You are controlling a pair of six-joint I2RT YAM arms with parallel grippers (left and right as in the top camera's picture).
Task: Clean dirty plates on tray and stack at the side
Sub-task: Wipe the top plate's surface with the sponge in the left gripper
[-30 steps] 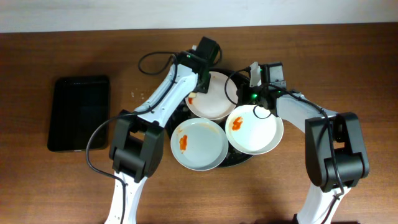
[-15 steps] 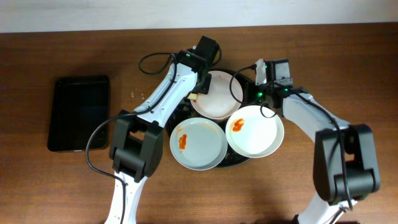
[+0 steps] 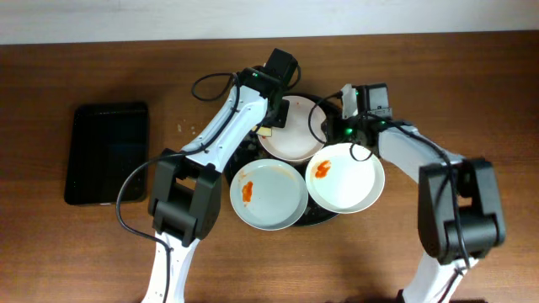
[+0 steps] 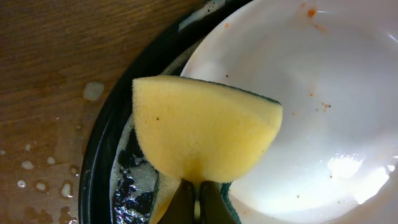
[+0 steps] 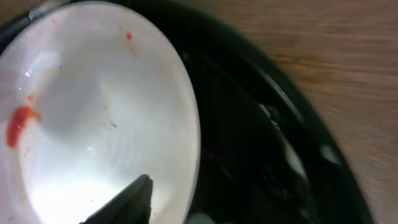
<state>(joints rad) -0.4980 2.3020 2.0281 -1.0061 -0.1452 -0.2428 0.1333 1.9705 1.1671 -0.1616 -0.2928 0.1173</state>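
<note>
Three white plates lie on the round black tray (image 3: 242, 154). The back plate (image 3: 293, 139) shows in the left wrist view (image 4: 323, 93) with red specks. My left gripper (image 3: 271, 120) is shut on a yellow sponge (image 4: 205, 130), pressed on this plate's left rim, as the left wrist view (image 4: 199, 190) shows. My right gripper (image 3: 337, 126) is at the plate's right rim. One finger (image 5: 146, 186) lies inside the plate (image 5: 93, 124); the other is outside its rim. The front plate (image 3: 274, 202) and the right plate (image 3: 349, 181) each carry a red-orange smear.
A smaller black rectangular tray (image 3: 108, 151) lies at the far left on the wooden table. Water drops (image 4: 93, 90) and suds sit beside the round tray's rim (image 4: 102, 149). The tray's wet black floor (image 5: 249, 124) shows to the right of the back plate.
The sponge has slid a little along the back plate's left rim. My right wrist shifted right and then back left. The right plate has nudged slightly.
</note>
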